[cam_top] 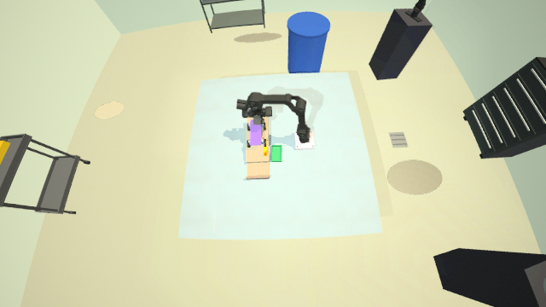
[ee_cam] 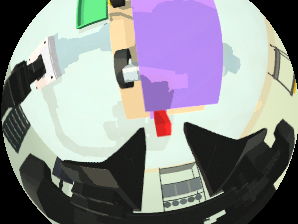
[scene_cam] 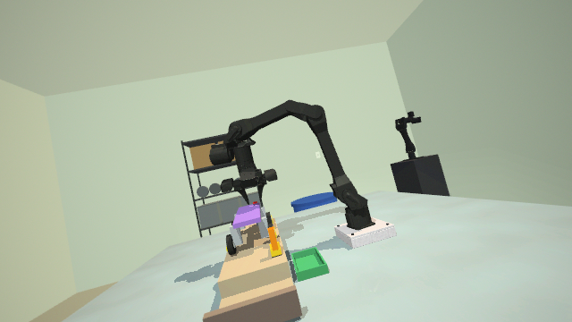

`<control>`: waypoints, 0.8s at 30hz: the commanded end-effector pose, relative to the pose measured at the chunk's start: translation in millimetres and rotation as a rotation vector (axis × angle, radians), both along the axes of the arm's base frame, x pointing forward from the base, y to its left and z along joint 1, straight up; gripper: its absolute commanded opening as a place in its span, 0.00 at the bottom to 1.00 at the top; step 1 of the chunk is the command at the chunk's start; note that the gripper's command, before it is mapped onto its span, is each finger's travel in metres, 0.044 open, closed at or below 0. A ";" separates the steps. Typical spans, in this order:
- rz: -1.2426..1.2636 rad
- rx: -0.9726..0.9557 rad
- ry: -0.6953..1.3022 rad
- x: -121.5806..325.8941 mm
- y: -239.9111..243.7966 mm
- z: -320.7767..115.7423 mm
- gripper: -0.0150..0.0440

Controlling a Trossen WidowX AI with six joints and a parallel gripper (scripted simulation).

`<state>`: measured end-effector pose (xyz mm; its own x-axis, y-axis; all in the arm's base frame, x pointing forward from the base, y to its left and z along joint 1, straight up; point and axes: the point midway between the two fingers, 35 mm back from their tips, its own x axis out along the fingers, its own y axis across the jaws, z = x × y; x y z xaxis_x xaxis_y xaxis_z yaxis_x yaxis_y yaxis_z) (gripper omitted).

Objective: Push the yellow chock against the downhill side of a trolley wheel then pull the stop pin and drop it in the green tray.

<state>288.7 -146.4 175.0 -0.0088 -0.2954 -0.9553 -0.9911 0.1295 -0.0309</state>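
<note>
The purple-topped trolley [cam_top: 256, 136] [scene_cam: 247, 216] [ee_cam: 185, 55] stands on the wooden ramp [cam_top: 258, 156] [scene_cam: 250, 266] [ee_cam: 134, 106]. The yellow chock with orange handle [cam_top: 265, 151] [scene_cam: 274, 241] is on the ramp at the downhill side of the tray-side lower wheel; whether they touch is unclear. The red-headed stop pin [ee_cam: 162, 125] stands at the trolley's uphill end. My gripper [scene_cam: 254, 204] [ee_cam: 164, 128] is open and points down by the pin head, with its fingertips apart on either side in the wrist view; it holds nothing. The green tray [cam_top: 276, 161] [scene_cam: 314, 274] is beside the ramp, empty.
The arm's white base [cam_top: 304, 146] [scene_cam: 373, 236] [ee_cam: 52, 57] stands to the tray's side of the ramp. The arm arches over to the uphill end. A blue bin [cam_top: 307, 47], shelves [cam_top: 238, 19] and a black pedestal [cam_top: 397, 47] stand beyond the mat.
</note>
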 end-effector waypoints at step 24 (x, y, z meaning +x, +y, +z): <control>0.002 -0.003 0.004 -1.2 -11.7 -36.6 0.58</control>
